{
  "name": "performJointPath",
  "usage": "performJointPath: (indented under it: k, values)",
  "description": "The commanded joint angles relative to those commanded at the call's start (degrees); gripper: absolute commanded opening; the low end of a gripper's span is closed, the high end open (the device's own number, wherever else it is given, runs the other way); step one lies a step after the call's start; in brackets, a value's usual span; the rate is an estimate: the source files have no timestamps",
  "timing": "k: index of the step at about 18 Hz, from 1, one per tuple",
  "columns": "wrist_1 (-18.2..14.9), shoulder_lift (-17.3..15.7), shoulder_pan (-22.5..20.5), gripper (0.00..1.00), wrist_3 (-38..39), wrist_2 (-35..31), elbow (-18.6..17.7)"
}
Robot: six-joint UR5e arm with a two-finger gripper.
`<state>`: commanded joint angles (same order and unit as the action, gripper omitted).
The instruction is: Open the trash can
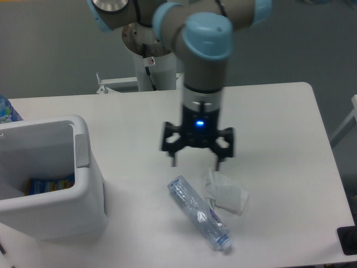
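The trash can (83, 215) is a large white boxy bin at the left of the table. Its top stands open and I see into it, where a blue and yellow packet (50, 184) lies at the bottom. A small grey push tab (81, 151) sits on its right rim. The lid itself does not show. My gripper (196, 163) hangs over the middle of the table, well to the right of the bin, fingers pointing down, open and empty.
A clear plastic bottle (198, 212) lies on its side just below the gripper. A crumpled white paper (224, 192) lies next to it on the right. A blue object (6, 110) shows at the left edge. The table's front edge is near.
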<state>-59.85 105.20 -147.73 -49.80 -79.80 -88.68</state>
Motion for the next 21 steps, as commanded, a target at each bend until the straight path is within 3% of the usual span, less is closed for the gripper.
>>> performJointPath:
  k: [3,10,21]
  values:
    - [0.0,0.3,-3.8,1.00,-9.5,-0.1,-1.6]
    - [0.2,3.8,-4.4,1.00,-22.0,-8.6,-1.2]
    - [0.6,5.4,-4.1,1.00,-23.0,-9.0,-1.9]
